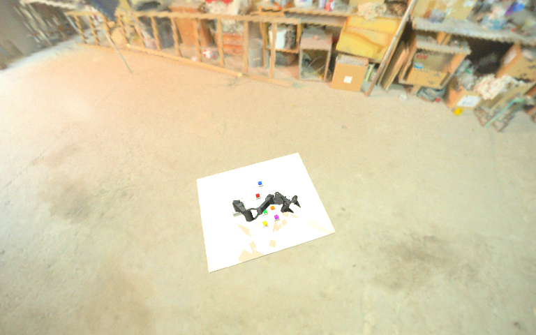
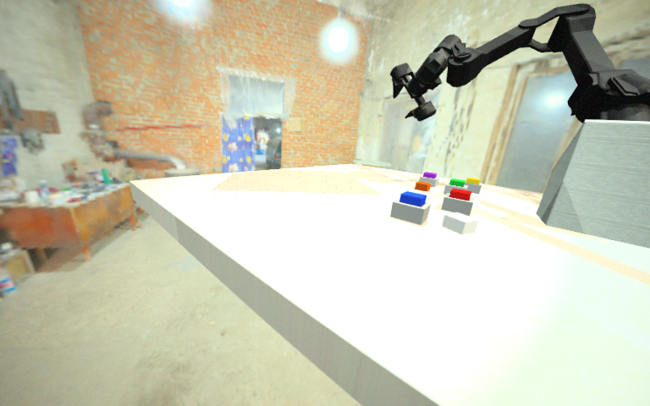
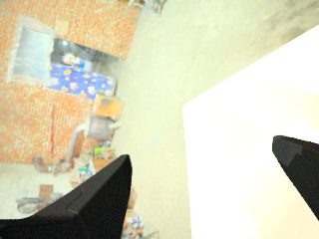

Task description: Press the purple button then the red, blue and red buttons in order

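Several buttons on grey bases sit on the white table (image 2: 287,267) (image 1: 221,244). The purple button (image 2: 430,175) (image 1: 276,216) is farthest back in the exterior view. The red button (image 2: 459,194) (image 1: 257,195) and the blue button (image 2: 412,198) (image 1: 259,183) are nearest that camera. My gripper (image 2: 410,96) (image 1: 295,202) (image 3: 202,153) is open and empty. It hangs high above the table, above and beyond the purple button. The wrist view shows the two fingers, the table edge and the floor; no button is in it.
An orange button (image 2: 421,185) (image 1: 272,207), a green button (image 2: 456,182) (image 1: 265,211) and a yellow button (image 2: 473,180) (image 1: 264,222) stand among the others. A white block (image 2: 459,222) lies in front of the red button. The arm's grey base (image 2: 598,182) stands at the right.
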### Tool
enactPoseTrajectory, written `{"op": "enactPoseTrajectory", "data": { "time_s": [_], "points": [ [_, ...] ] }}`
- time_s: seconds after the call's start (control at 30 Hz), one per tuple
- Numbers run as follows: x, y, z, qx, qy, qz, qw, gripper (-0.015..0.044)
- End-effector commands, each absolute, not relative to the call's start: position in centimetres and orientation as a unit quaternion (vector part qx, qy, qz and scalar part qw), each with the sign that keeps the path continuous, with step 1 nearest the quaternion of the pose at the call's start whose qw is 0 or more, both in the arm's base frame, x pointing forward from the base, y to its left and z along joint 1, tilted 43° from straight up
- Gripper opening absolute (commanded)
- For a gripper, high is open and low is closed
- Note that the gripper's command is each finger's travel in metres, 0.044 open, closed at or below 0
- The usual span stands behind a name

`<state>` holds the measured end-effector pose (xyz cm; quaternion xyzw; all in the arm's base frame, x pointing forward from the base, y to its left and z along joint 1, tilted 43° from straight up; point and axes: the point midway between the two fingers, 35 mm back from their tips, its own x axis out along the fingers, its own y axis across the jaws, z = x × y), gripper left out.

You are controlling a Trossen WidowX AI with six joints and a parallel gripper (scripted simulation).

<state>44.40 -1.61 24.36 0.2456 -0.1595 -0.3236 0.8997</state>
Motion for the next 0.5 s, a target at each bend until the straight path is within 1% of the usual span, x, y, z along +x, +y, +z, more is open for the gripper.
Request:
{"op": "enactPoseTrajectory", "data": {
  "time_s": [0.0,0.07,0.23,0.33,0.47],
  "points": [
    [44.5,-1.6,24.2,0.240,-0.154,-0.325,0.902,0.0400],
    [45.1,-1.7,23.3,0.199,-0.108,-0.334,0.915,0.0400],
    [45.8,-2.5,19.4,0.046,0.075,-0.349,0.933,0.0400],
    [44.9,-3.2,17.2,-0.040,0.188,-0.344,0.919,0.0400],
    [42.2,-4.3,14.8,-0.145,0.338,-0.319,0.873,0.0400]
  ]
}}
